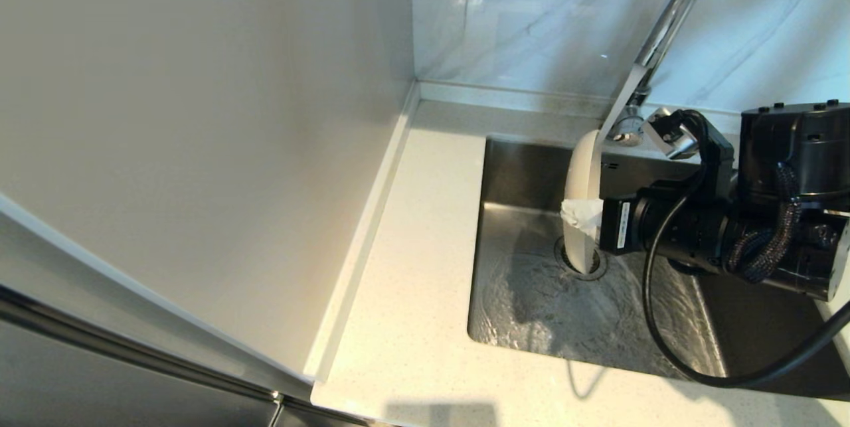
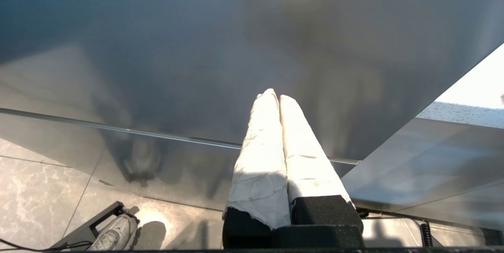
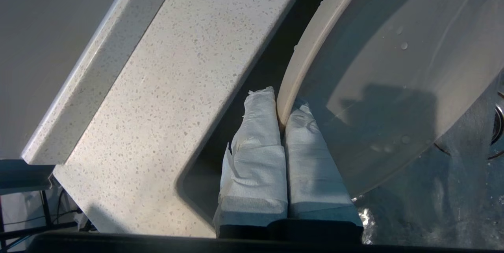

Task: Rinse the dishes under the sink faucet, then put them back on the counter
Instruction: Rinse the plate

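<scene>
The white plate (image 1: 583, 168) stands on edge inside the sink (image 1: 531, 307), its lower rim over the drain strainer (image 1: 593, 261). My right gripper (image 1: 582, 213) is shut on the plate's rim, one taped finger on each face. In the right wrist view the wet plate (image 3: 393, 68) carries droplets, with the right gripper (image 3: 281, 105) pinching its edge. The chrome faucet (image 1: 664, 22) arches above the plate. Water ripples across the basin floor. My left gripper (image 2: 274, 95) is shut on nothing, parked off the counter. The bowl and chopsticks are out of view.
The speckled counter (image 1: 425, 248) runs along the sink's left side and front, with a raised rim (image 1: 372, 214) against a plain wall panel. A marble-veined wall (image 1: 531, 15) rises behind. My right arm's black cable (image 1: 664, 321) loops over the basin.
</scene>
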Motion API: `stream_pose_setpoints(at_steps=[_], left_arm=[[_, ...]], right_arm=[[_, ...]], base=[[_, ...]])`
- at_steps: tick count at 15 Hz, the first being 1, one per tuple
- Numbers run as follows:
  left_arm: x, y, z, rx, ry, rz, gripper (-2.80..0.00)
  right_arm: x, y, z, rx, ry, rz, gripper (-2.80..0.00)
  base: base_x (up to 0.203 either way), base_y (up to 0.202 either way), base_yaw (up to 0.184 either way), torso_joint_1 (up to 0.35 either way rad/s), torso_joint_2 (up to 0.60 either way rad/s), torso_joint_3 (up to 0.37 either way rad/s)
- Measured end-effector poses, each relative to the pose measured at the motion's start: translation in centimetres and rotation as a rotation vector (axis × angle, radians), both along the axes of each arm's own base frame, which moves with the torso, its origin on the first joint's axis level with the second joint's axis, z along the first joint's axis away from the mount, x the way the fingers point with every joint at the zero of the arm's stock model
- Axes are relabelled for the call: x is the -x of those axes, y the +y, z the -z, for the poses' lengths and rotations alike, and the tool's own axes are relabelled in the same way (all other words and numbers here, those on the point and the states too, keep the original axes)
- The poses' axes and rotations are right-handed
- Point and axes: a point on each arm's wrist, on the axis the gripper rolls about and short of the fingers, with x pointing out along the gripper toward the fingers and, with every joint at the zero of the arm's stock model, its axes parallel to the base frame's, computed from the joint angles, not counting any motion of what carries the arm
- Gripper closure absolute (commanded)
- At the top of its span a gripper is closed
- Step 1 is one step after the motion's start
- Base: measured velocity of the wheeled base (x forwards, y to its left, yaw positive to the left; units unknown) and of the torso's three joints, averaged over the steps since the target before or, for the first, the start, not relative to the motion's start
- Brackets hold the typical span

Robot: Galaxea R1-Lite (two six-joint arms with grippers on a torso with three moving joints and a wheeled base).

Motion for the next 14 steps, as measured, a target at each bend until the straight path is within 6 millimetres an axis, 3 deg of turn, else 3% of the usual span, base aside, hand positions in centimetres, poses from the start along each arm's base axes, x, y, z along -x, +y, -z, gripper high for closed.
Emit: stream_pose_setpoints(at_steps=[5, 11, 14], left_arm=[[0.0, 0.0, 0.0, 0.000, 0.000, 0.000, 0.00], [0.0, 0.0, 0.0, -0.001, 0.000, 0.000, 0.00], [0.0, 0.0, 0.0, -0.001, 0.000, 0.000, 0.00]], right_arm=[[1.8, -1.2, 1.3, 0.048, 0.033, 0.091, 0.00], [4.9, -3.1, 0.1, 0.095, 0.011, 0.214, 0.00], [6.0, -4.1, 0.4, 0.213, 0.032, 0.275, 0.00]], base=[[0.000, 0.000, 0.000, 0.000, 0.00, 0.000], [0.000, 0.000, 0.000, 0.000, 0.00, 0.000], [0.000, 0.000, 0.000, 0.000, 0.00, 0.000]])
